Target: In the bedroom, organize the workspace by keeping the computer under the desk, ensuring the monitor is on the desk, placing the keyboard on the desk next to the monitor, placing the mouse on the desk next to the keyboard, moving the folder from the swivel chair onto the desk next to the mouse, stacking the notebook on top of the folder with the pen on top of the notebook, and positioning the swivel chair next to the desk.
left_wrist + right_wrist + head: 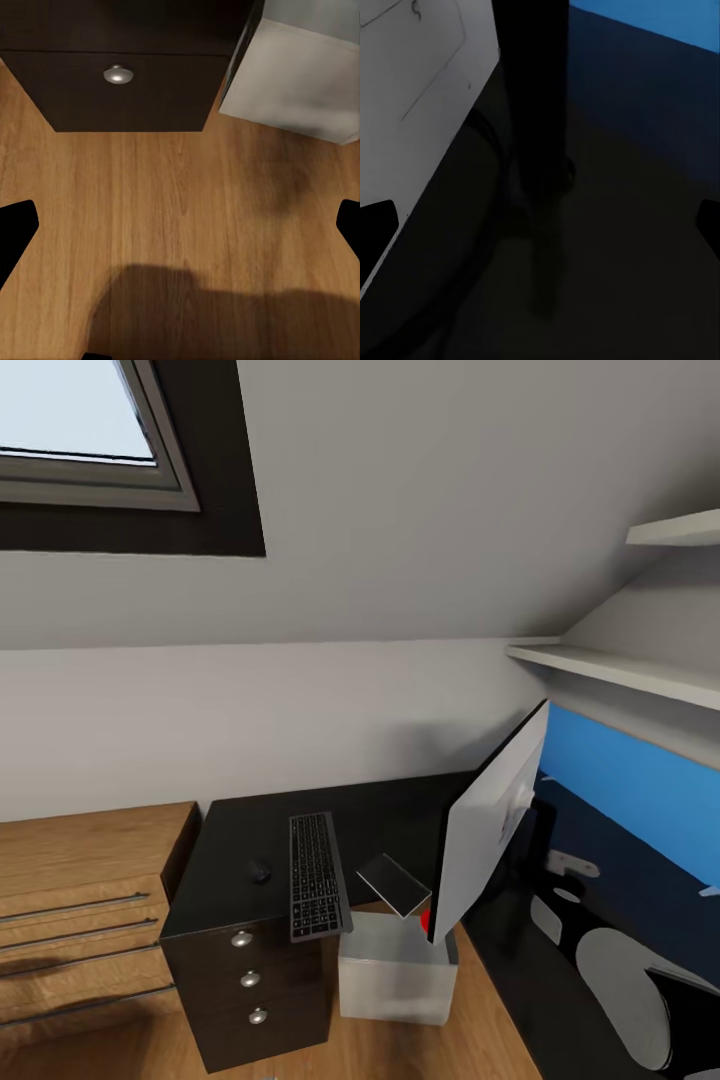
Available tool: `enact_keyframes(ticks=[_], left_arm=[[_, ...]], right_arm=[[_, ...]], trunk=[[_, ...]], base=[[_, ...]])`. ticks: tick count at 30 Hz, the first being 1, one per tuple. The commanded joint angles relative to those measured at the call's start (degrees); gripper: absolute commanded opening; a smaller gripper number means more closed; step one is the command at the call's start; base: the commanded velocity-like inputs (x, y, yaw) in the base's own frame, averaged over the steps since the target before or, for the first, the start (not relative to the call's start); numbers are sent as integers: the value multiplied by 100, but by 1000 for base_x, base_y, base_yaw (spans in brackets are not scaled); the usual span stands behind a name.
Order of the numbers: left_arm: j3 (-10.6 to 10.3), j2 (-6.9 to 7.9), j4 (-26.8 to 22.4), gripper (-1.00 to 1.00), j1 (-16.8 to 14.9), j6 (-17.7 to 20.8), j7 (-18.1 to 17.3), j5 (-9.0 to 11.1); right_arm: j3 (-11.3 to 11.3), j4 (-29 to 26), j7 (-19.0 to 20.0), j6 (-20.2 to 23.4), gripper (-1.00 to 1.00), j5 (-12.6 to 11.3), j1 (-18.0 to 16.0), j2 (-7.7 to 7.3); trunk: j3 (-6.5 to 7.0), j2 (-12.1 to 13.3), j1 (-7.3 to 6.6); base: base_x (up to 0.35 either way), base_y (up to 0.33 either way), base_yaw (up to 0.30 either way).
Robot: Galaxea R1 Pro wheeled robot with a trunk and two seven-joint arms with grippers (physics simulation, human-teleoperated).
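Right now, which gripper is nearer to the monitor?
Right. The right gripper hovers above the desk beside the monitor; the left gripper hangs over the floor near the computer.

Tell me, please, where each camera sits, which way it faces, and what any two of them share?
Head view: high up, facing down at the glossy black desk with slim keyboard; right arm at lower right.
Left wrist view: low, facing wooden floor; open left pincer tips at edges.
Right wrist view: over the desk behind the white-backed monitor; right pincer open.
Head and left wrist share the grey computer tower and knobbed drawers.
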Motion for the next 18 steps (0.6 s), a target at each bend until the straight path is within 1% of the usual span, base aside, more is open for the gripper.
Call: enact_keyframes(ticks=[1,7,15,18], left_arm=[[-34,5,-2,100,-6,-27,43,54],[-35,5,-2,100,-6,-27,43,53],[-40,5,-2,100,-6,-26,43,53],[-40,5,-2,100,-6,-27,43,53]], right_arm=[[-14,8,-4,-27,100,-2,-6,-13],[-14,8,-1,-124,100,0,4,-92],[-7,16,8,-568,100,13,48,-173],[-6,17,23,-702,100,71,87,-203]], trunk=[[-28,-50,24],[-136,-291,156],[-280,-612,332],[-333,-732,398]], base=[[0,0,0],[0,0,0],[0,0,0],[0,0,0]])
